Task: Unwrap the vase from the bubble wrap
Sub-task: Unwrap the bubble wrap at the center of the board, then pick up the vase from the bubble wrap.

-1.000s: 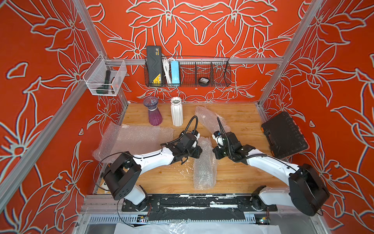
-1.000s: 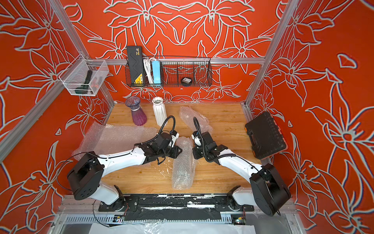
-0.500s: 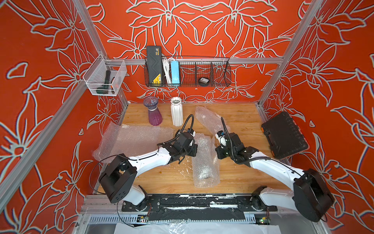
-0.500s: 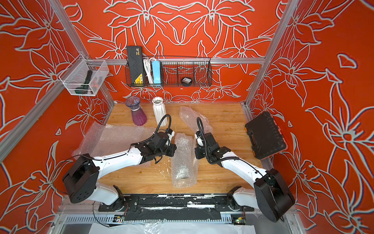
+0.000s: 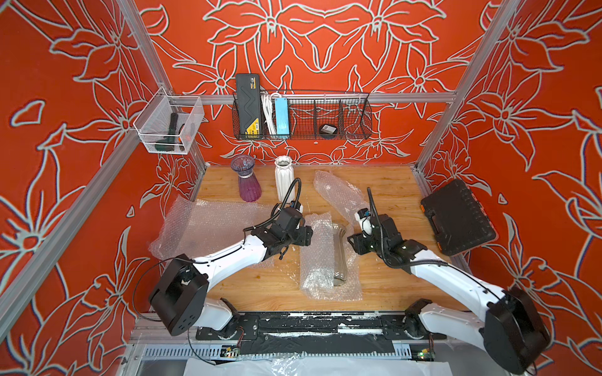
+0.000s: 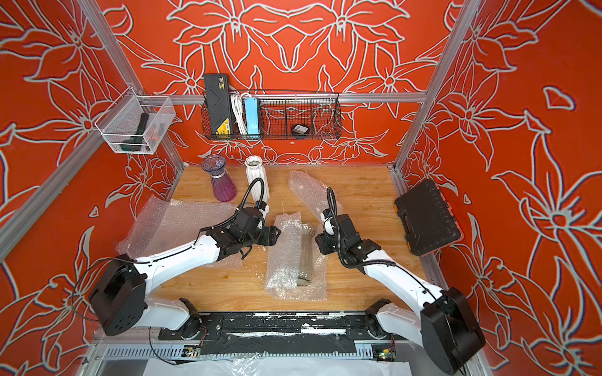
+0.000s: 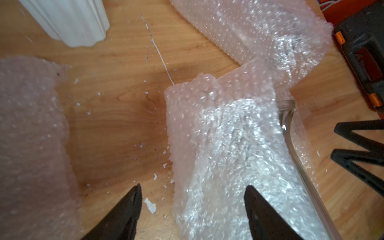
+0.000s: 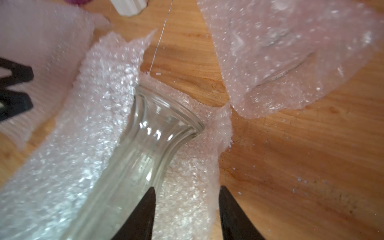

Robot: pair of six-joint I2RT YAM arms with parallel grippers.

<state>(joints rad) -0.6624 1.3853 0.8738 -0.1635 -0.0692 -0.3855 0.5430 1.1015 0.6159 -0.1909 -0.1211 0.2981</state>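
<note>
A clear glass vase (image 5: 340,257) (image 6: 306,254) lies on its side mid-table, its flared mouth (image 8: 166,116) pointing at the back wall. The bubble wrap (image 5: 317,257) (image 6: 283,257) lies loose under it and bunched along its left side, leaving the vase's top bare. My left gripper (image 5: 308,235) (image 7: 193,186) hovers open at the wrap's left edge (image 7: 224,145), pinching nothing. On the vase's right, my right gripper (image 5: 351,242) (image 8: 188,188) is open above the wrap's flat right flap (image 8: 187,166), next to the glass.
A purple vase (image 5: 249,182) and a white ribbed vase (image 5: 285,180) stand at the back left. Loose bubble wrap sheets lie at the left (image 5: 208,224) and back middle (image 5: 338,192). A black tool case (image 5: 457,218) leans at the right wall. A wire basket (image 5: 303,117) hangs above.
Both grippers were shut on the wrap and drew it apart sideways; both have now opened and let go. The wrap has fallen open and the glass vase shows.
</note>
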